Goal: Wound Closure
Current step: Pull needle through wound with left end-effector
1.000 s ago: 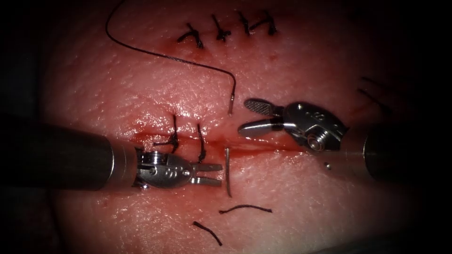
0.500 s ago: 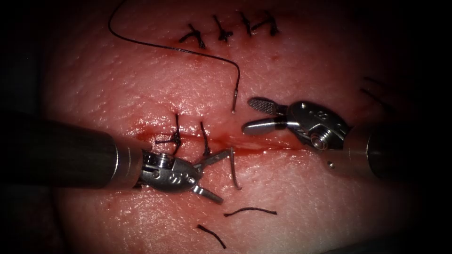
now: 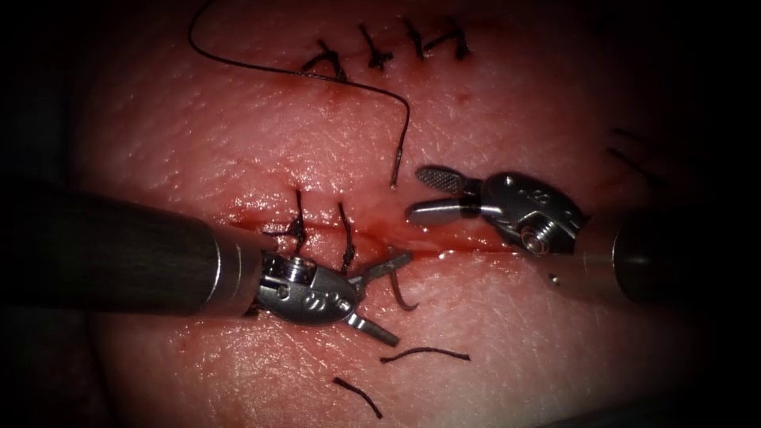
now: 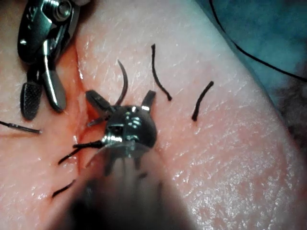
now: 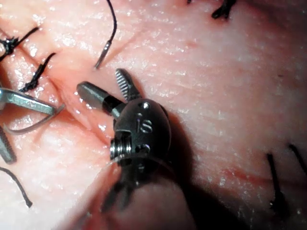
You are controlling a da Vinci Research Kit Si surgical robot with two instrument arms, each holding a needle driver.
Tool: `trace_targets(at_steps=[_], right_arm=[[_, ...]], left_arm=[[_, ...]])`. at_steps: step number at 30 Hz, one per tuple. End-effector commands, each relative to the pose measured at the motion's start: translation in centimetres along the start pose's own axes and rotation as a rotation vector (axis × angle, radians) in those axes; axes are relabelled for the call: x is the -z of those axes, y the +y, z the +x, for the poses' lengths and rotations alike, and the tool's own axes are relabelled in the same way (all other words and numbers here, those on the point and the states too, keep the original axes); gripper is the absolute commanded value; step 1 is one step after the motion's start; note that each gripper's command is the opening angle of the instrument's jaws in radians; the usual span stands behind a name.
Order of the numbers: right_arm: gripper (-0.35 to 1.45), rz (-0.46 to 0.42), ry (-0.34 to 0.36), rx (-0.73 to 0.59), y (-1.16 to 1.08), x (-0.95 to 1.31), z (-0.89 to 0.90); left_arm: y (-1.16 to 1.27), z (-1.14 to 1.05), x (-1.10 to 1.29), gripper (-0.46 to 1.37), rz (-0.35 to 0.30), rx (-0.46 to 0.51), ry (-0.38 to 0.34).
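Observation:
The curved needle [image 3: 403, 287] is in the tissue [image 3: 507, 349] across the cut [image 3: 460, 250], just right of two stitches. Its pointed part arcs out below the cut, and its thread end [image 3: 395, 170] sticks out above. Black thread [image 3: 317, 76] runs from there up and to the left. My left tool [image 3: 400, 299] is open, with the upper jaw against the needle's emerged part and the lower jaw apart from it. The left wrist view shows the needle [image 4: 124, 81] rising between these jaws [image 4: 122, 94]. My right tool [image 3: 414, 192] is open above the cut and holds nothing, as its own view [image 5: 98, 79] confirms.
Two tied stitches [image 3: 298, 230] [image 3: 346, 238] cross the cut left of the needle. A row of older stitches [image 3: 380, 49] lies at the top. Two cut thread ends [image 3: 424, 353] [image 3: 357, 396] lie below the left tool. Red fluid [image 3: 238, 214] wets the cut's edges.
My left tool has opened wide and moved right until its upper jaw touches the needle. The needle's emerged part has swung over and shows more curve. The right tool has barely moved.

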Motion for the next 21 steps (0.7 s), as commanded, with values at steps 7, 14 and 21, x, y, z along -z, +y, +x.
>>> trace_targets(at_steps=[7, 14, 21], right_arm=[[0.31, -0.003, -0.001, -0.001, -0.01, 0.01, 0.00], [0.28, -0.003, -0.001, -0.001, -0.02, 0.02, 0.00], [0.29, -0.005, -0.002, -0.003, -0.02, 0.01, 0.01]], left_arm=[[-0.06, -0.05, -0.03, -0.35, -0.002, 0.051, 0.018], [-0.08, -0.07, 0.00, -0.35, -0.015, 0.053, 0.031], [-0.07, -0.07, 0.00, -0.35, -0.019, 0.013, 0.038]])
